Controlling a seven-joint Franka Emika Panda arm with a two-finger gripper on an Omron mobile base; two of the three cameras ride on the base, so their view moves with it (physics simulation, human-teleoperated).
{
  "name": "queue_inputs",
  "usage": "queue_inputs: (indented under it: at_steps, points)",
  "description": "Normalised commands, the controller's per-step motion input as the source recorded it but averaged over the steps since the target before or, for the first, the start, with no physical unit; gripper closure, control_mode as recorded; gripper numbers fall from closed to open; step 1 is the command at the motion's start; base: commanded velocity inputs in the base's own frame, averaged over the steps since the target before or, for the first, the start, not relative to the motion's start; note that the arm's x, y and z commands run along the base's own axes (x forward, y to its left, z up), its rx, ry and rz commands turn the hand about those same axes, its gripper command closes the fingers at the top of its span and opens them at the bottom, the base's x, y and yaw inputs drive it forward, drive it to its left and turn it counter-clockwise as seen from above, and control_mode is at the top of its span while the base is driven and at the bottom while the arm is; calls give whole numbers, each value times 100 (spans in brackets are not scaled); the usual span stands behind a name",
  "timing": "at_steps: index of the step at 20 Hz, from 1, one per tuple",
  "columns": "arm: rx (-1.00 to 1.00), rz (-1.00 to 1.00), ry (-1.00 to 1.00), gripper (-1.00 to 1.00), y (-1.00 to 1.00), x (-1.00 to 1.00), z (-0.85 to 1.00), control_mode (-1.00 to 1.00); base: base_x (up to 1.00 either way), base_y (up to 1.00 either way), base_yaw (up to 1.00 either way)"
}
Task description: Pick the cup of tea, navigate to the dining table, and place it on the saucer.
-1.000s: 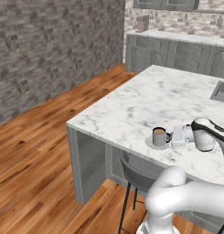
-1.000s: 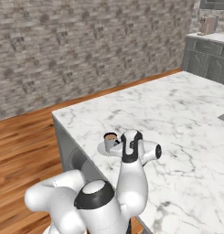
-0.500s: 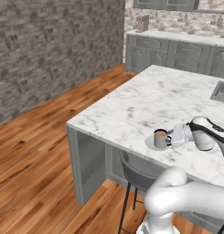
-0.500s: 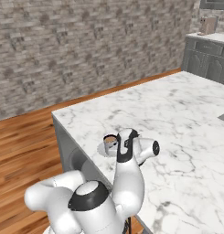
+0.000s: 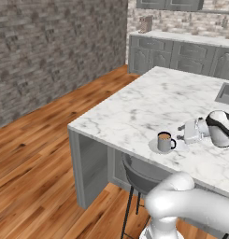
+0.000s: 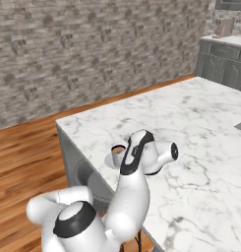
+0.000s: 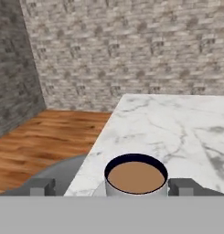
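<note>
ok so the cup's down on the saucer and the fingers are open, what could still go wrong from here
1. The open gripper sits right beside the cup of tea, fingers flanking it in the hand view. A sideways or tilted retreat could clip the rim and slop the tea.
2. The saucer lies near the dining table edge above a stool; a nudge outward might push cup and saucer toward the drop.

Tool [image 5: 181, 133] now off cup [image 5: 165, 142]
</note>
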Motion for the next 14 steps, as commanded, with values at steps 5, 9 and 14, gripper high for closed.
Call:
queue_inputs:
  at_steps: [5,9,14]
  points:
    - [-3,-6,0,-100,29,-98,89,-100,0,0,0]
    - [-5,-32,3,-100,88,-98,62,-100,0,0,0]
    - [-5,-29,10,-100,60,-100,51,-100,0,0,0]
